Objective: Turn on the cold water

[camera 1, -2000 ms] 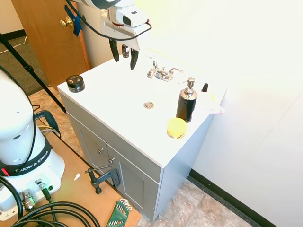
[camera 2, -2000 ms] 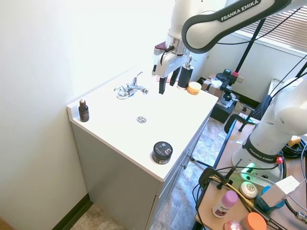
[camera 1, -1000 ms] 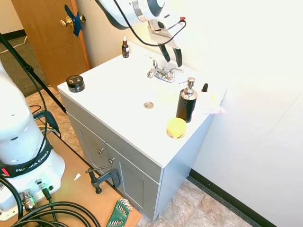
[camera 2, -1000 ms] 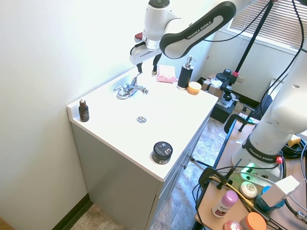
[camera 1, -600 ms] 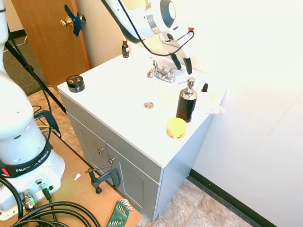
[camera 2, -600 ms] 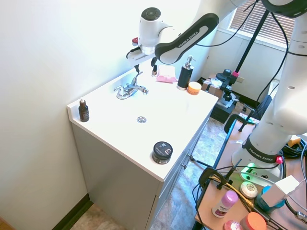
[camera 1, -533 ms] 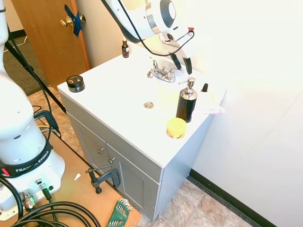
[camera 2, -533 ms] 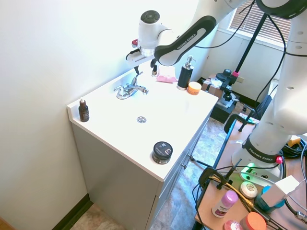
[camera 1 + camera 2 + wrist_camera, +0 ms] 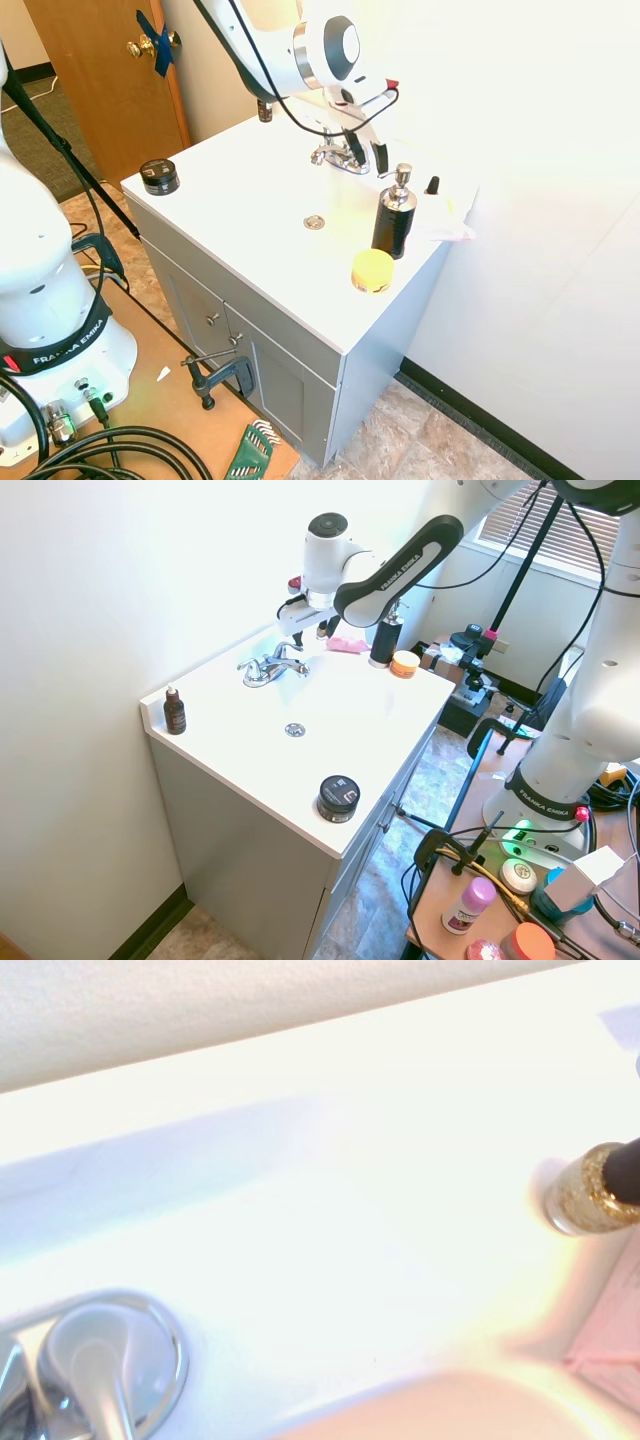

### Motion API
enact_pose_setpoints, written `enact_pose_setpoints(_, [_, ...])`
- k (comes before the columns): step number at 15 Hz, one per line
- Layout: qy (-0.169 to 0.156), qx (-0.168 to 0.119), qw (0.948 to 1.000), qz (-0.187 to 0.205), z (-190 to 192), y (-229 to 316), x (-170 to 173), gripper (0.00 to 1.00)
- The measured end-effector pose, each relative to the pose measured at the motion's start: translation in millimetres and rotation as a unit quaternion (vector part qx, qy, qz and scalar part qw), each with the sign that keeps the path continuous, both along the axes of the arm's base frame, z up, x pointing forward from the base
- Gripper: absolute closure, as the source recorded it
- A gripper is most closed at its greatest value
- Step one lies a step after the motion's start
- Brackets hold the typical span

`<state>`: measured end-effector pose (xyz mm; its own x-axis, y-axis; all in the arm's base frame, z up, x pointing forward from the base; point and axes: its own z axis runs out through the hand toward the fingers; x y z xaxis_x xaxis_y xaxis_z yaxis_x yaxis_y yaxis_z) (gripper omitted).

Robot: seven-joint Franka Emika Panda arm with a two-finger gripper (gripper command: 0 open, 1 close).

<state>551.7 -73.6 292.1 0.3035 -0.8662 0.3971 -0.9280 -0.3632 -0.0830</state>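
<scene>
The chrome faucet [image 9: 335, 155] [image 9: 270, 667] stands at the back of the white vanity top [image 9: 230, 200], with a slim lever handle on each side. My gripper [image 9: 366, 160] hangs low at the faucet's end nearest the black pump bottle [image 9: 394, 215]. Its dark fingers [image 9: 381, 160] are open and stand about that side's lever. Whether they touch the lever I cannot tell. In the wrist view a round chrome handle base [image 9: 100, 1360] shows close by. No water shows at the spout.
The pump bottle [image 9: 381, 640] stands just beside the gripper. A yellow round tub [image 9: 372, 270], a pink cloth [image 9: 445, 232] and a small glitter polish bottle [image 9: 590, 1190] lie near it. A black jar [image 9: 159, 176], a brown dropper bottle [image 9: 175, 712] and the drain [image 9: 314, 221] lie further off.
The arm swung from the vanity's left side over the faucet, then dropped. The open gripper now sits lower, at the lever on the pump-bottle side.
</scene>
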Motion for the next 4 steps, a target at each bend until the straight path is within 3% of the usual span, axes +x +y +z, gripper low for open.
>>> enact_pose_setpoints(4, [0.024, 0.061, 0.9974, 0.03, 24, 16, -46, 0.0])
